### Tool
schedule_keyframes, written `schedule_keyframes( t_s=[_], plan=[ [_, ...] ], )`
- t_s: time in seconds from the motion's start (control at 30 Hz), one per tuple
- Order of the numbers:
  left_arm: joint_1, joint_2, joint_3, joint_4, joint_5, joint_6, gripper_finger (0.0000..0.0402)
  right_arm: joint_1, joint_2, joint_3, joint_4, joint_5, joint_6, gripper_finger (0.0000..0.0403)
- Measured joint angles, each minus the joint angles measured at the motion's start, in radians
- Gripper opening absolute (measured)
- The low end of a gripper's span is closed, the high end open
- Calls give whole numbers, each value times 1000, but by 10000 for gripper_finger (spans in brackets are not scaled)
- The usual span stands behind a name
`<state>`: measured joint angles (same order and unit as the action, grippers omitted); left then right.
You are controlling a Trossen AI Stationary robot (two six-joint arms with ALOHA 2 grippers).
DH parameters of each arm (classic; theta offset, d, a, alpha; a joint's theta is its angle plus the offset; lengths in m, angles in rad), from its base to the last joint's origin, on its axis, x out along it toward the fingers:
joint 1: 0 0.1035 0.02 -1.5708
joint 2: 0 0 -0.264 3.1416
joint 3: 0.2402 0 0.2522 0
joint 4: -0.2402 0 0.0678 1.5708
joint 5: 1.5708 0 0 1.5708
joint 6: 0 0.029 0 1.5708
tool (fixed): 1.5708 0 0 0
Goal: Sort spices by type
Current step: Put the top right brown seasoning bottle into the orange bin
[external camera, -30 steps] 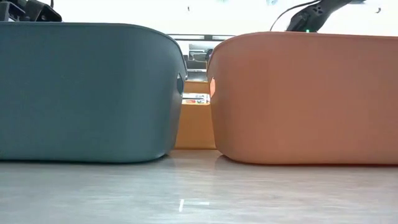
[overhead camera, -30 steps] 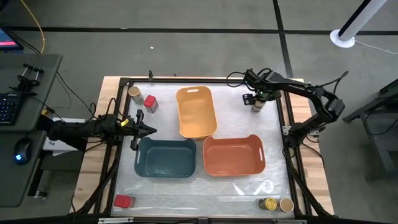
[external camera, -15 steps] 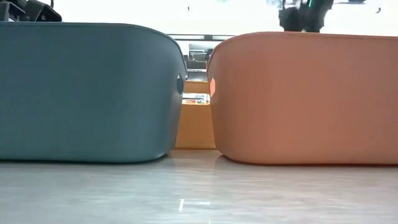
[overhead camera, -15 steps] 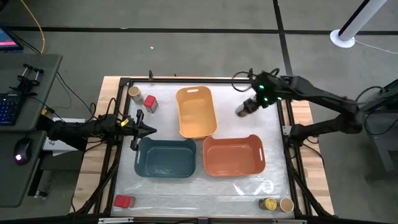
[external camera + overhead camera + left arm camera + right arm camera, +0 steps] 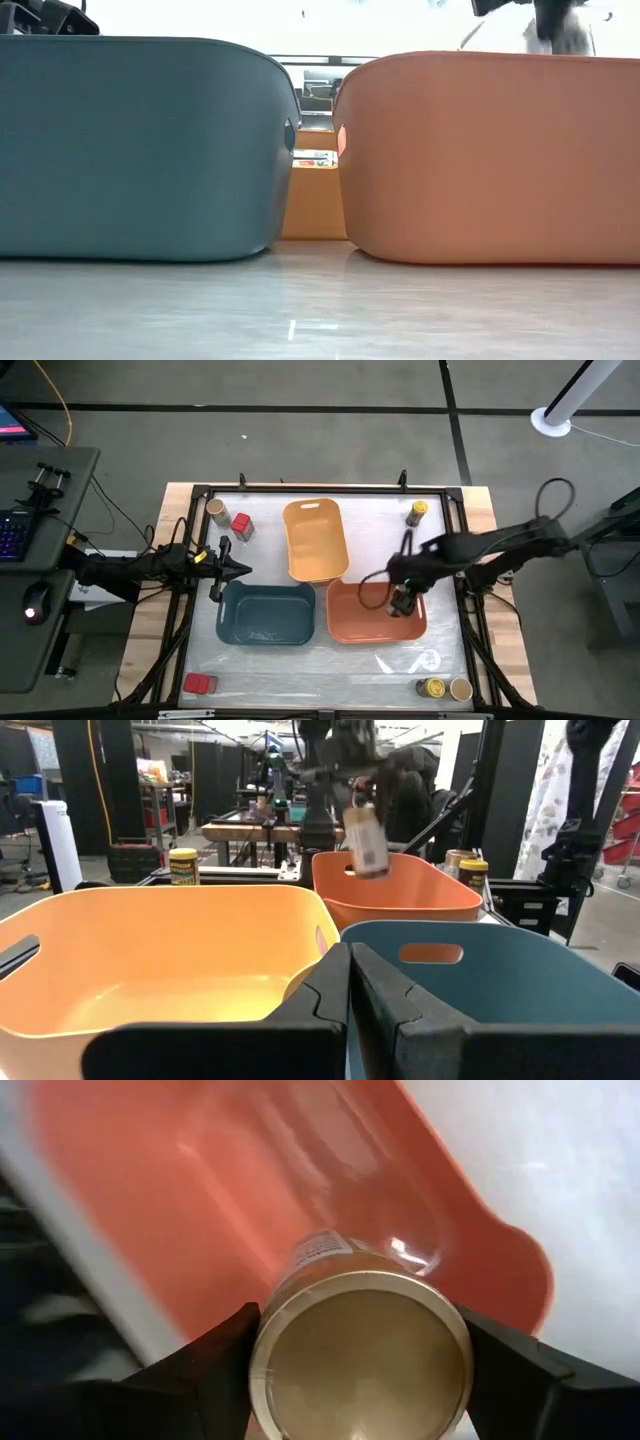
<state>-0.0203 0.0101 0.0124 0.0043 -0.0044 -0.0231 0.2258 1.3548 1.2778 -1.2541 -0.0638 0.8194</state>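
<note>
The right gripper pinches a tan-lidded jar, clear-sided with a label, upright above the orange bin, right of centre.

No text or label can be read.

table, three bins, scattered spice jars

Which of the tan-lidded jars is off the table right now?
The tan-lidded jar clamped in the right gripper above the orange bin. The other two stand on the table, one far-left, one near-right.
</note>
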Motion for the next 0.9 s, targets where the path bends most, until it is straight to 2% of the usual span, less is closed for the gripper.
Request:
schedule_keyframes(
  t_s=[0.2, 0.4, 0.9],
  plan=[
    [0, 0, 0, 0, 0, 0, 1, 17, 156, 0, -4, 65, -145, 272],
    [0, 0, 0, 0, 0, 0, 1, 17, 251, 0, -8, 78, -227, 290],
    [0, 0, 0, 0, 0, 0, 1, 23, 246, 0, -27, 62, -217, 296]
  ],
)
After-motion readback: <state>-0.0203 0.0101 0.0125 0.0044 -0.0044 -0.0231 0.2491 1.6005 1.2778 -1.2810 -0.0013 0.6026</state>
